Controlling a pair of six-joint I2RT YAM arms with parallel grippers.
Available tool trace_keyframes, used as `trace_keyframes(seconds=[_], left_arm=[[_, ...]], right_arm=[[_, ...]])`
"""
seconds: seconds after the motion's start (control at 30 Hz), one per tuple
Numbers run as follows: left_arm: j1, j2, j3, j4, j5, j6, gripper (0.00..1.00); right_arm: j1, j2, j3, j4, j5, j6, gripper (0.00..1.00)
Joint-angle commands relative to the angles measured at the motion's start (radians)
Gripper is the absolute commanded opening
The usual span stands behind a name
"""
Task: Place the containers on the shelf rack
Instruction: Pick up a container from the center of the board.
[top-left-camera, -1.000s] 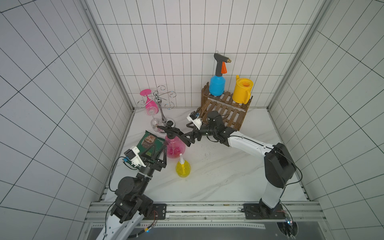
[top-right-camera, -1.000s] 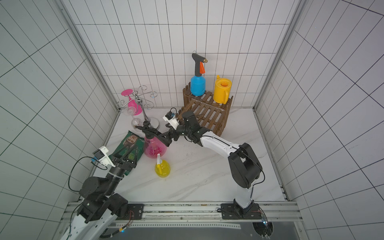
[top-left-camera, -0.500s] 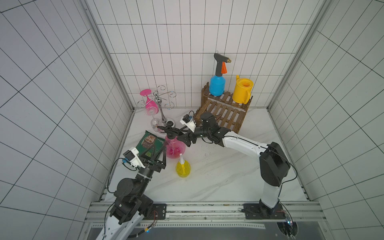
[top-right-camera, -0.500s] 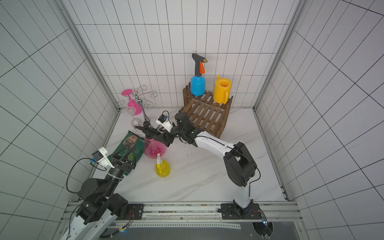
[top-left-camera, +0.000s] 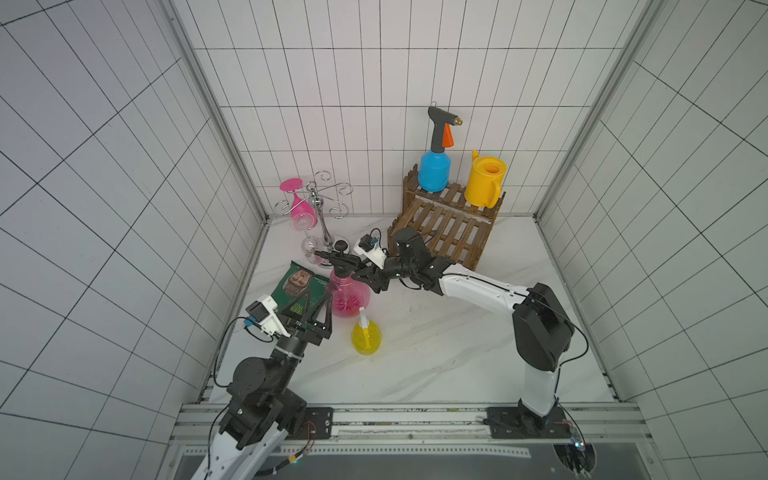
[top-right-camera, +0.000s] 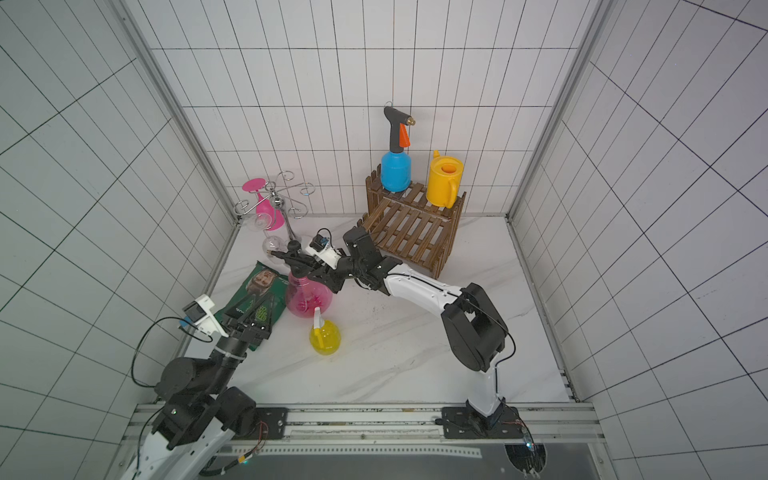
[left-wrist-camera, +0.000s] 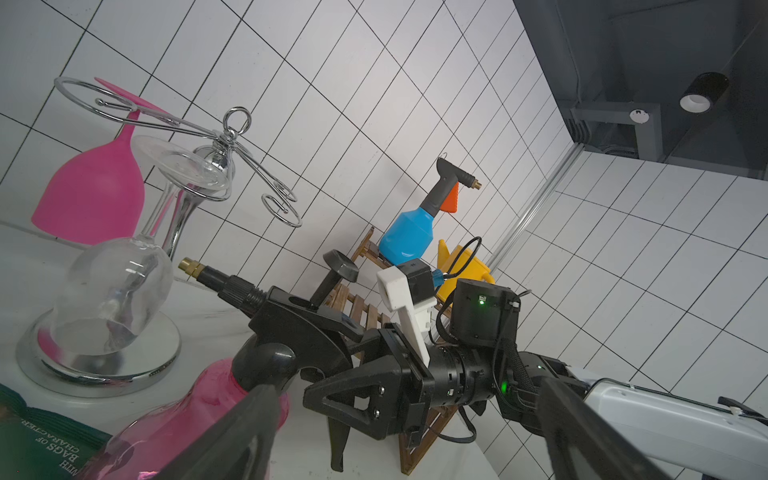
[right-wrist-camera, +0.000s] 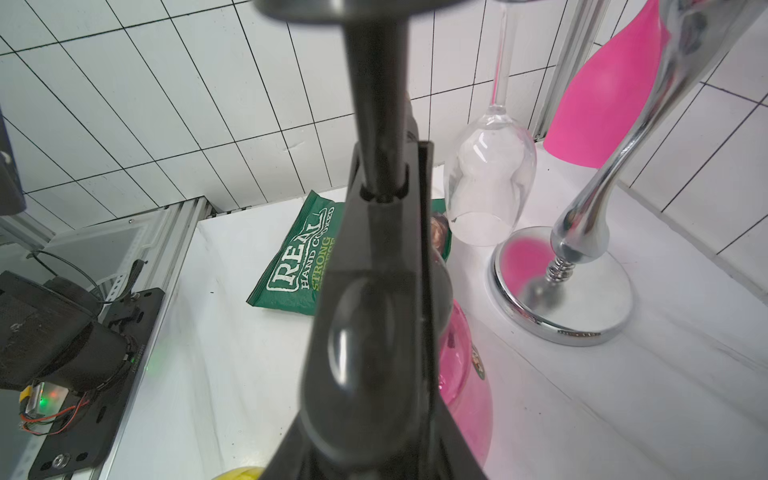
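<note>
The pink pump sprayer (top-left-camera: 350, 297) stands upright on the bench (top-left-camera: 436, 353), well apart from the shelf rack (top-left-camera: 446, 232), its black top between the jaws of the right end effector (top-left-camera: 365, 277), pinched or not I cannot tell; the left end effector (top-left-camera: 322, 298) gapes empty.

I've pushed my right claw (top-left-camera: 362, 277) on toward nine o'clock, and its jaws have narrowed around the pink sprayer's (top-left-camera: 350, 297) black top.

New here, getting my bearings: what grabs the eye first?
A blue plastic bottle with grey-orange trigger sprayer and a yellow plastic watering can stand atop the dark wooden slatted shelf rack by the back wall. Nearer, the right end effector is at the translucent pink pump sprayer's black top.
</note>
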Motion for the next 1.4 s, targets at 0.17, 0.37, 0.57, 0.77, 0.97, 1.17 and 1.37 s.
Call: trace_keyframes(seconds=[0.17,0.37,0.57,0.77,0.97,1.17,1.37], left_arm=[[-0.008,-0.016,-0.001,-0.018,-0.01,0.008,0.99],[-0.013,-0.02,0.0,-0.02,-0.012,0.012,0.99],[-0.014,-0.02,-0.001,-0.02,-0.012,0.013,0.99],[-0.017,-0.024,0.0,-0.02,-0.011,0.012,0.98],[-0.018,-0.021,-0.002,-0.018,-0.009,0.012,0.99],[-0.018,0.024,-0.004,0.009,0.012,0.013,0.99],[-0.017,0.117,0.008,0.046,0.062,0.012,0.99]], right_arm=[[0.01,-0.097,-0.039,-0.009,0.067,-0.04,0.0],[-0.012,-0.206,-0.099,-0.026,0.131,-0.059,0.0],[-0.058,-0.327,-0.144,-0.057,0.132,-0.039,0.0],[-0.148,-0.434,-0.134,-0.122,0.093,0.032,0.0],[-0.221,-0.483,-0.062,-0.22,0.123,0.039,0.0],[-0.262,-0.458,0.034,-0.28,0.135,0.038,0.0],[-0.286,-0.403,0.145,-0.346,0.164,0.02,0.0]])
